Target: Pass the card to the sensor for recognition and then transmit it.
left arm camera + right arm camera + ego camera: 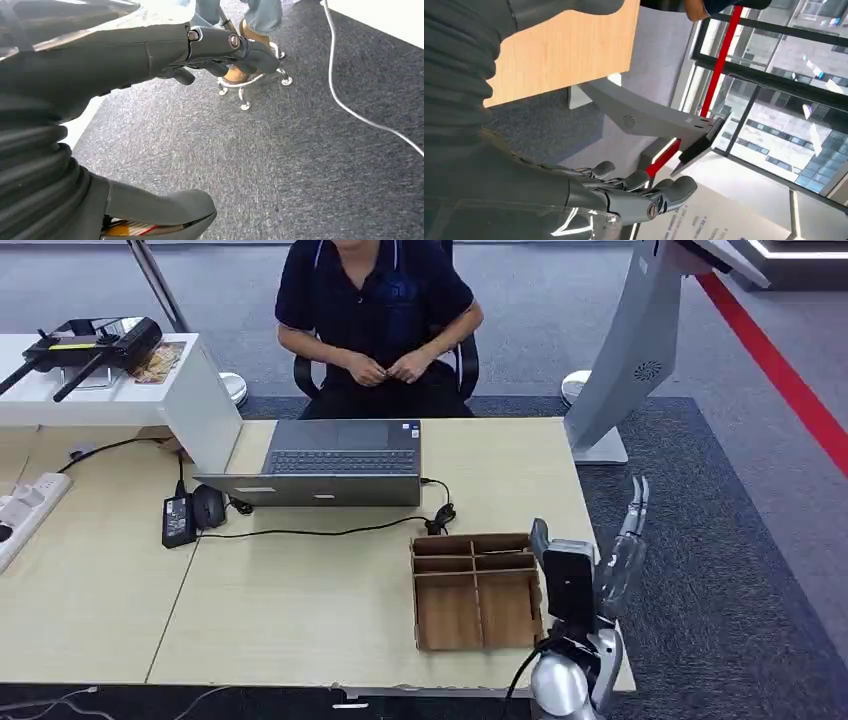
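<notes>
Judging from how things lie, we are at the very start: the card has yet to be picked up. Our right hand point(615, 570) stands raised at the near right edge of the table point(300, 620), just right of the cardboard box point(417, 600). Its fingers are stretched out and apart, with nothing between them, and the right wrist view agrees. Our left hand point(125, 60) hangs over the carpet with its thumb and fingers well apart, and it too holds nothing.

The box is split into several compartments, small ones on the far side and two larger ones on the near side. The large ones look bare. The small far ones are shadowed, and we cannot tell whether a card lies in them, so we cannot say where the card is.

The grey slanted stand point(625, 370) at the far right, off the table on the carpet, is probably the sensor. A person point(375, 300) sits behind the laptop point(340, 465) on the far side.

Next, we think the right hand must move left over the box, find the card and pinch it by an edge. A thin flat card against a cardboard wall will need a careful grip.
</notes>
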`<state>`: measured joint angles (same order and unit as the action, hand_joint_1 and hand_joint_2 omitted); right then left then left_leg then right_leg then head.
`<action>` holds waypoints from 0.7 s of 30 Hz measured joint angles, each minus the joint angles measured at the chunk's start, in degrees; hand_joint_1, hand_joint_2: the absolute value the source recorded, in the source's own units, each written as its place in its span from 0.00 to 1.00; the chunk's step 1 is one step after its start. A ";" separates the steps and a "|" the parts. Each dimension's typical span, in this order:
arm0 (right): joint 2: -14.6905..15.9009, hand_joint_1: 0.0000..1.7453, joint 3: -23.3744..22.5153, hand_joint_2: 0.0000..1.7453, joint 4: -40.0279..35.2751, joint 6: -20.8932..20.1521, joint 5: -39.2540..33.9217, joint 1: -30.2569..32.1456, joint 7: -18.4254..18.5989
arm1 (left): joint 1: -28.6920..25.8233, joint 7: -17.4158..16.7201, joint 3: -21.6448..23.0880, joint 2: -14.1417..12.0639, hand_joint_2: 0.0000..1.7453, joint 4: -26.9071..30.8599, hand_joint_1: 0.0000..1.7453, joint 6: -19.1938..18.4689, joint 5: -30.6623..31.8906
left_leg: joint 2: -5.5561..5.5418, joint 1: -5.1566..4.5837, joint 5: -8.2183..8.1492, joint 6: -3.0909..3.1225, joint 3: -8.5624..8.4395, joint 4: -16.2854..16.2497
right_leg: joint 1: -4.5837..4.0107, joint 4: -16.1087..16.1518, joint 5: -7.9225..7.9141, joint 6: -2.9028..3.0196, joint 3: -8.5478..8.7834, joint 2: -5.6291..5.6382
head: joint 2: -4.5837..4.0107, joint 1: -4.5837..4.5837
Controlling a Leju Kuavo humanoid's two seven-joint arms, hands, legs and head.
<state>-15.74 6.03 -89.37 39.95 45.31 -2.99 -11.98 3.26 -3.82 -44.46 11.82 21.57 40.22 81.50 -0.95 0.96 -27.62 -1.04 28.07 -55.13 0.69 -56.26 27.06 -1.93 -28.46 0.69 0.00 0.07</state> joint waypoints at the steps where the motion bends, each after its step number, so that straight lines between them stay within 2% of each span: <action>1: 0.11 0.00 0.13 1.00 0.02 0.00 -0.02 0.00 0.66 | 0.00 0.00 0.00 0.00 1.00 0.00 0.00 0.00 -0.07 | 0.00 0.00 0.00 0.00 0.00 0.00 | 0.00 0.00 0.00 0.00 0.00 0.00 | 0.00 0.00; 21: 5.60 0.00 6.27 1.00 1.11 0.00 0.76 -0.38 8.67 | -0.02 -0.04 0.02 -0.02 1.00 0.00 0.00 0.00 -1.55 | -0.02 0.00 0.00 0.00 0.00 0.00 | 0.00 0.00 0.00 0.00 0.01 0.00 | 0.00 0.00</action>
<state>-10.14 12.31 -88.26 39.95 46.07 -3.37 -3.30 3.23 -3.87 -44.44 11.80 21.57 40.22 79.95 -0.96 0.96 -27.62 -1.04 28.07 -55.13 0.69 -56.27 27.06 -1.93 -28.45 0.69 0.00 0.07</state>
